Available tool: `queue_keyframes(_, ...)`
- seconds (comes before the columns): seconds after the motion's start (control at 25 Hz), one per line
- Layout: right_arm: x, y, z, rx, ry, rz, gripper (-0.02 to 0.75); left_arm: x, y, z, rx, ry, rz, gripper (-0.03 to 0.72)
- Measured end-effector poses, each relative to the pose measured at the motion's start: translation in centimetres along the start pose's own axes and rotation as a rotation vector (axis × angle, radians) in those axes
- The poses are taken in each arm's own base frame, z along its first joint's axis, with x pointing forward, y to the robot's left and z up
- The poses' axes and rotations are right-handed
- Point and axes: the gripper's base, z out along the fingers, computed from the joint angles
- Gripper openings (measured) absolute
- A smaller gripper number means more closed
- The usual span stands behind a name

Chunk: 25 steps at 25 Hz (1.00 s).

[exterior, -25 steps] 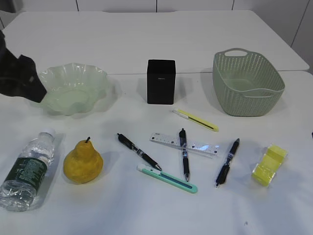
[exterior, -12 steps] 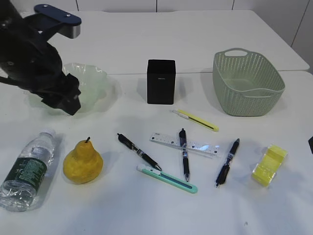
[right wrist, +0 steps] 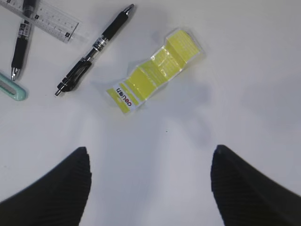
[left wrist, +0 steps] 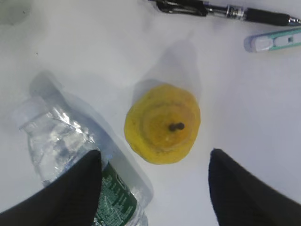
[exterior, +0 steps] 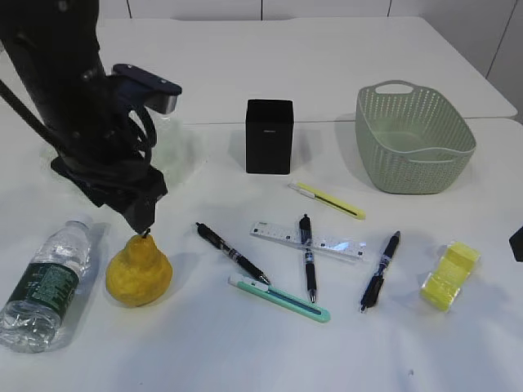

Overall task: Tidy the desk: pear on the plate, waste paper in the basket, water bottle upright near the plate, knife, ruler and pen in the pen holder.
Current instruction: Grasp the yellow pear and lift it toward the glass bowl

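The yellow pear [exterior: 139, 269] stands on the table, and my left gripper [exterior: 140, 219] hangs open just above its stem. In the left wrist view the pear [left wrist: 162, 123] lies just ahead of the gap of the left gripper [left wrist: 154, 153], untouched. The water bottle [exterior: 45, 286] lies on its side left of the pear. My arm hides the plate. The yellow waste paper [right wrist: 153, 76] lies ahead of my open, empty right gripper [right wrist: 150, 149]. The ruler [exterior: 306, 239], several pens, a yellow knife [exterior: 327, 200] and a teal knife [exterior: 282, 298] lie mid-table.
The black pen holder [exterior: 269, 136] stands at the back centre. The green basket [exterior: 413, 139] sits at the back right. One pen [exterior: 308, 257] lies across the ruler. The left arm's bulk fills the back left of the table.
My left arm has swung from the far left, over the plate, forward and right to hang above the pear. A black bit of the right gripper now shows at the right edge.
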Motion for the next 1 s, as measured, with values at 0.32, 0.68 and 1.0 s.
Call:
queue_keyframes(0.32,-1.1,0.0,0.3,-0.011,0.003,0.01,0.586,-0.2,-1.3,0.9,0.014,0.027,0.03,0.559)
queue_keyframes(0.68,-1.7,0.0,0.6,-0.021,0.005,0.019,0.586,-0.7,-1.8,4.4,0.014,0.101,0.044,0.56)
queue_keyframes(1.0,-1.7,0.0,0.6,-0.021,0.003,0.019,0.584,-0.9,-1.8,6.0,0.006,0.127,0.053,0.56)
